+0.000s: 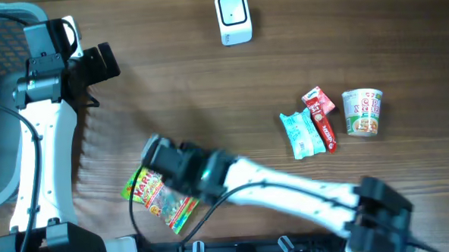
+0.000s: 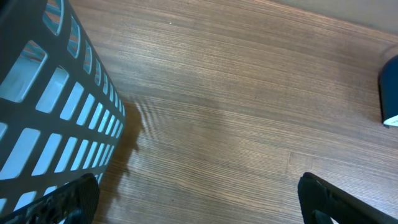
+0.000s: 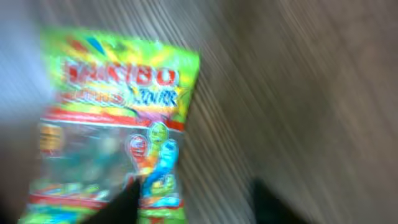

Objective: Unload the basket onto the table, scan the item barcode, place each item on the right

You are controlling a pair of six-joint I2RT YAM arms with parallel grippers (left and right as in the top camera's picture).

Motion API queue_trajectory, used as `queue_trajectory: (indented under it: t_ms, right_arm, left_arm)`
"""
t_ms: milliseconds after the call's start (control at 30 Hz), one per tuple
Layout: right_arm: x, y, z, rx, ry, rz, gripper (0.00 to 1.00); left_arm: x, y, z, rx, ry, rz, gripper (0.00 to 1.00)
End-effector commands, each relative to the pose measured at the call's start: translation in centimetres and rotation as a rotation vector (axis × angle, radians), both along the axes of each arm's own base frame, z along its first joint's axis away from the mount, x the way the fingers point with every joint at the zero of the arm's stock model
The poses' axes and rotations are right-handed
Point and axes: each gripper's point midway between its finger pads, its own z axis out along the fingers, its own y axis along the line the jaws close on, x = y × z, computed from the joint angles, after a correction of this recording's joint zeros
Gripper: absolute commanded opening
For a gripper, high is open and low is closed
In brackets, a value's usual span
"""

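Note:
A bright green and yellow gummy bag (image 1: 161, 199) lies flat on the wood table near the front edge. In the right wrist view the bag (image 3: 112, 118) is blurred and fills the left half. My right gripper (image 1: 151, 153) hovers just above the bag's far end. Its fingers (image 3: 124, 202) stand apart, so the right gripper (image 3: 196, 202) is open, with only the bag's right edge low between them. The white barcode scanner (image 1: 233, 18) stands at the far middle. My left gripper (image 1: 100, 63) is open at the far left, and nothing is between the left gripper (image 2: 199, 208) fingers.
A dark slotted basket (image 1: 1, 44) sits at the far left, close beside the left arm; its wall (image 2: 50, 93) fills the left wrist view's left side. A teal packet (image 1: 301, 134), a red packet (image 1: 320, 116) and a cup of noodles (image 1: 363, 112) lie at the right.

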Motion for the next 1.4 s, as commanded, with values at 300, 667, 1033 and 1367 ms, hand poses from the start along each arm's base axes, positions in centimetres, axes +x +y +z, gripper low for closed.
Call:
queue_trajectory:
  t_ms: [300,667,1033,1367]
  right_arm:
    - [1.1,0.3,-2.8,0.315,0.617,0.139,0.79]
    - [-3.8,1.9,-9.2,0.239,0.834,0.197,0.65]
    - [-2.9,3.3,-10.8,0.199,0.796,-0.012,0.39]
    - [5.5,-4.0,-4.2,0.112,0.413,-0.283,0.04]
  left_arm:
    - [0.0,0.2,0.7,0.007,-0.018,-0.009,1.00]
    - [0.0,0.2,0.7,0.007,-0.018,-0.009,1.00]
    - [0.0,0.2,0.7,0.007,-0.018,-0.009,1.00]
    - [0.0,0.2,0.7,0.007,-0.018,-0.009,1.00]
